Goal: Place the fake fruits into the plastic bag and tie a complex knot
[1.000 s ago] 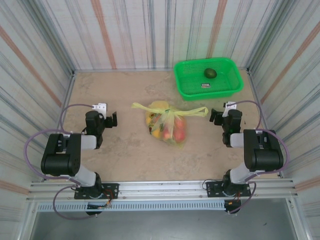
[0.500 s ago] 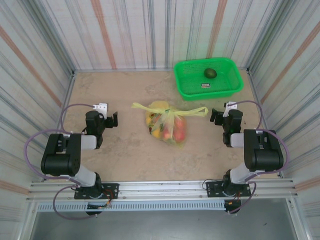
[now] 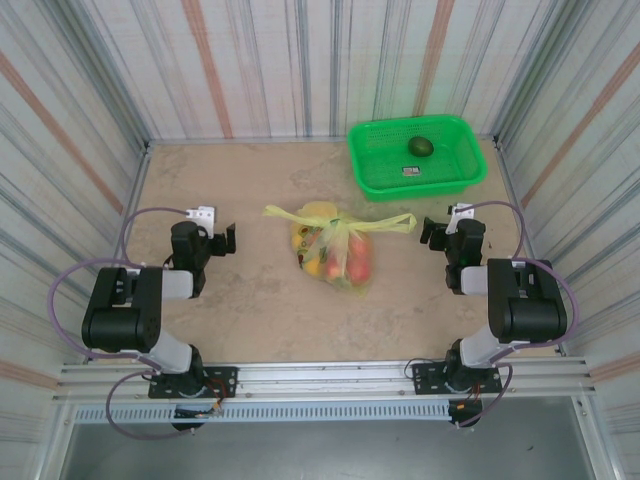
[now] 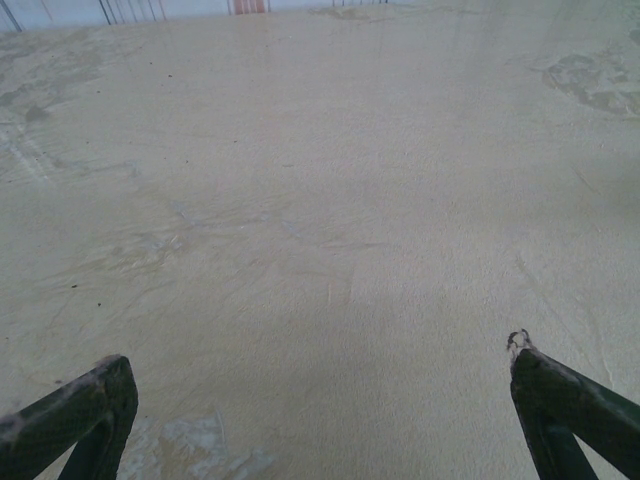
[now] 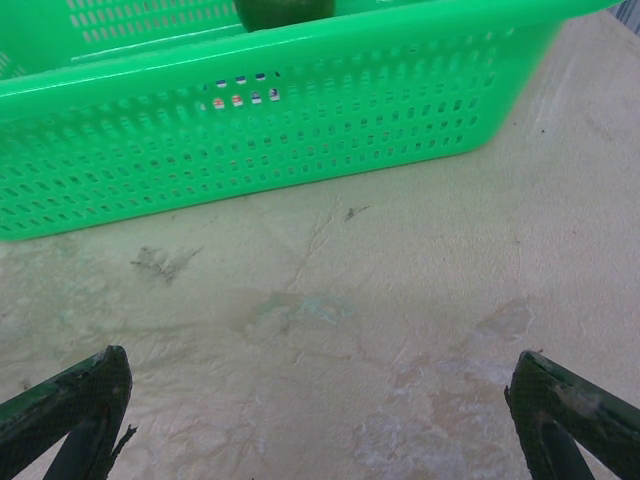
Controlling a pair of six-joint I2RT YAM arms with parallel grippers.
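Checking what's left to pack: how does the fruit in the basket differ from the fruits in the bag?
Basket fruit is dark green; bag fruits are yellow, orange and red. Basket fruit lies alone; bag fruits are bunched together. Basket fruit sits loose in the open basket; bag fruits are shut inside the knotted bag. Both are small.

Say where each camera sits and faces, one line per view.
Top external: above, behind the bases, looking down on beige table, tied pale yellow plastic bag of fruits, bright green mesh basket; both arms, left gripper and right gripper open.
Left wrist: low, facing the tabletop; own spread fingers at bottom corners.
Right wrist: low, facing the basket's wall; own spread fingers.
Shared: top and right wrist show the basket and dark green fruit.
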